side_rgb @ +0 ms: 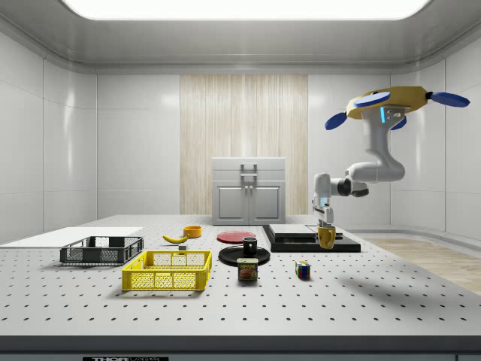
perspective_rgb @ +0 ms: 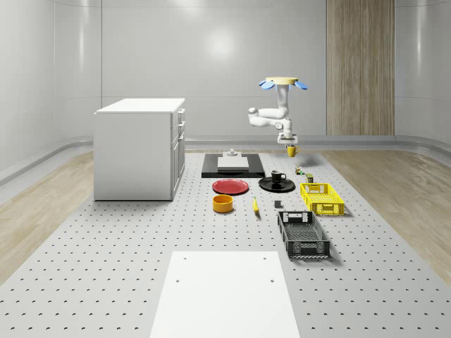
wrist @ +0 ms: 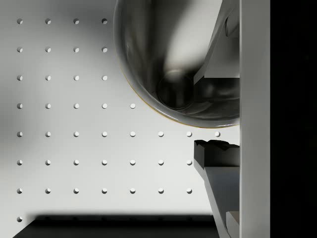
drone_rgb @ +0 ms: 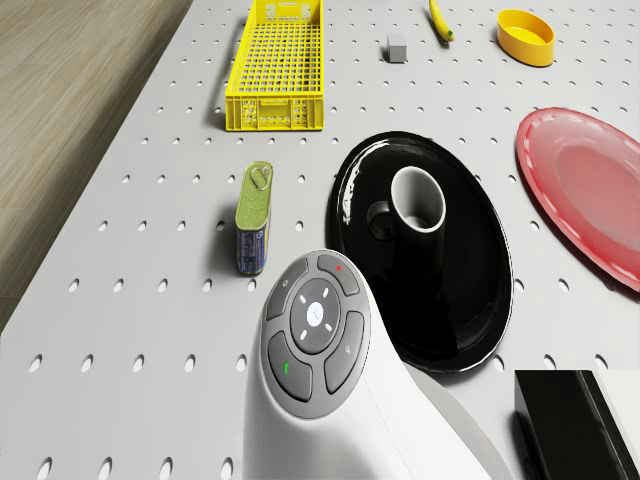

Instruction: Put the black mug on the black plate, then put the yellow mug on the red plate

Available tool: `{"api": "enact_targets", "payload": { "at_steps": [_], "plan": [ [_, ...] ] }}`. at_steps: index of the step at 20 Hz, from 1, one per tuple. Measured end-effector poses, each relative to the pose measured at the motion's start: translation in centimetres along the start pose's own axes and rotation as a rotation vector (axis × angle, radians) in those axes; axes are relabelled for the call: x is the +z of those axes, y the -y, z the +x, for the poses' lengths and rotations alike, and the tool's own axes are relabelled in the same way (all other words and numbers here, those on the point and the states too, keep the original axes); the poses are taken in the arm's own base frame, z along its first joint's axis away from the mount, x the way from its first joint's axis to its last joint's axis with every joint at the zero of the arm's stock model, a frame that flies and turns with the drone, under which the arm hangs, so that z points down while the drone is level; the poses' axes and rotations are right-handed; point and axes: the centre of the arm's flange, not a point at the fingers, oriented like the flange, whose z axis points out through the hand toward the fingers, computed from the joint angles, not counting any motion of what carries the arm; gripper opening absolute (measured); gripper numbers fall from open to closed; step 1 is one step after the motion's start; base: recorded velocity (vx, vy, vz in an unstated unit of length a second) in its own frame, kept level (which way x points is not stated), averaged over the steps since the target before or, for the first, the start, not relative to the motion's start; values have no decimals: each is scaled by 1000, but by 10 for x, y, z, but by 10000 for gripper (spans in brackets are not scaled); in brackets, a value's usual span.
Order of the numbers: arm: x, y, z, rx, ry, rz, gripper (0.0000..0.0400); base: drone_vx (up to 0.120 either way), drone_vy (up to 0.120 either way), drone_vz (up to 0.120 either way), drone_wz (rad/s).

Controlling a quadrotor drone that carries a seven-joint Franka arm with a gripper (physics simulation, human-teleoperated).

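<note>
Black ceramic mug (perspective_rgb: 278,176) already sits on the round black plate (perspective_rgb: 266,186). Hovering drone (perspective_rgb: 282,82) holds the pincer (perspective_rgb: 291,145) clamped on the yellow mug (perspective_rgb: 292,151), aloft; next comes carrying it to the red plate (perspective_rgb: 230,186).

One thing with lettering is the little can (side_rgb: 247,270) out on the table, and the label reads SPAM. The table's front edge reads THORLABS; nothing else has readable text or numbers.
</note>
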Motion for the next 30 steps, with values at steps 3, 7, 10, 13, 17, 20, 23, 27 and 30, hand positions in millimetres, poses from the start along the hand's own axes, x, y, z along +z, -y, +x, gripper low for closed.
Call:
{"api": "enact_targets", "payload": {
  "at_steps": [3,7,10,13,17,20,23,27,30],
  "plan": [
    [0,0,0,0,0,0,110,120,-120,80,0],
    [0,0,0,0,0,0,110,120,-120,70,0],
    [0,0,0,0,0,0,110,120,-120,0,0],
    [0,0,0,0,0,0,110,120,-120,0,0],
    [0,0,0,0,0,0,110,120,-120,0,0],
    [0,0,0,0,0,0,110,120,-120,0,0],
    [0,0,0,0,0,0,110,120,-120,0,0],
    [0,0,0,0,0,0,110,120,-120,0,0],
    [0,0,0,0,0,0,110,120,-120,0,0]
  ]
}}
